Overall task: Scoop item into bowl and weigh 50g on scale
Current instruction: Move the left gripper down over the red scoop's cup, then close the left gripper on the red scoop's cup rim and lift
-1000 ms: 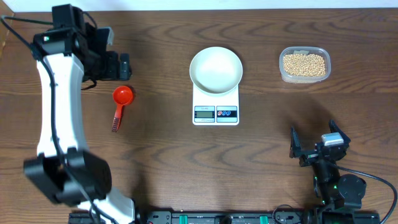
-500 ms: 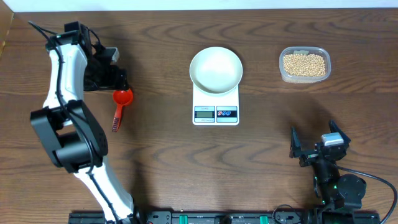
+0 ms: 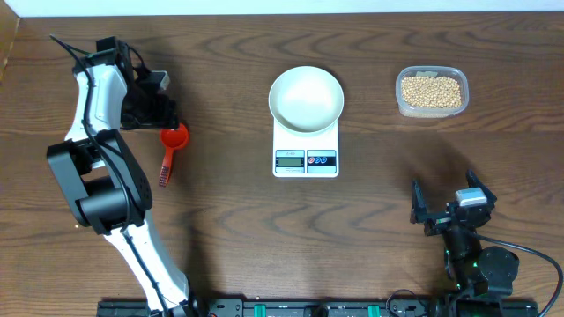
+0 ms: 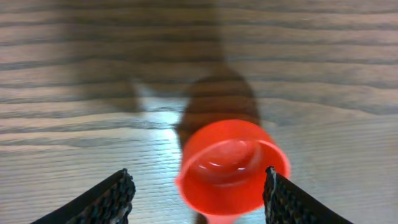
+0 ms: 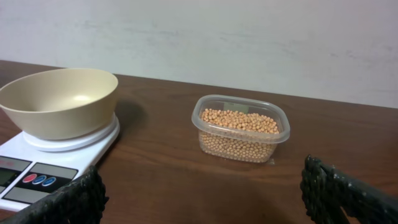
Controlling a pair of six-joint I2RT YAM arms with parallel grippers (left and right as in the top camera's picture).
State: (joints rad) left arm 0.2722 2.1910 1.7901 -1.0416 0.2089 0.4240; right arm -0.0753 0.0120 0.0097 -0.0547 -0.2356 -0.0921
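A red scoop (image 3: 174, 136) lies on the table left of the scale, its handle pointing toward the front edge. My left gripper (image 3: 167, 121) hangs right over its cup. In the left wrist view the jaws of the left gripper (image 4: 199, 199) stand apart on either side of the scoop's cup (image 4: 230, 165); the right fingertip (image 4: 280, 193) is at the cup's rim and the left one is well away from it. The white bowl (image 3: 306, 99) sits on the scale (image 3: 306, 160). The beans (image 3: 431, 91) fill a clear tub at the back right. My right gripper (image 3: 449, 207) rests open near the front right, with nothing in it.
The right wrist view shows the bowl (image 5: 59, 102) on the scale (image 5: 37, 174) to the left and the tub of beans (image 5: 239, 121) ahead, with bare wood between my open right gripper (image 5: 205, 196) and them. A pale wall rises behind the table's far edge.
The left arm has swung down and in so that its gripper sits over the scoop's cup, and its jaws have narrowed around it. The right arm has not moved.
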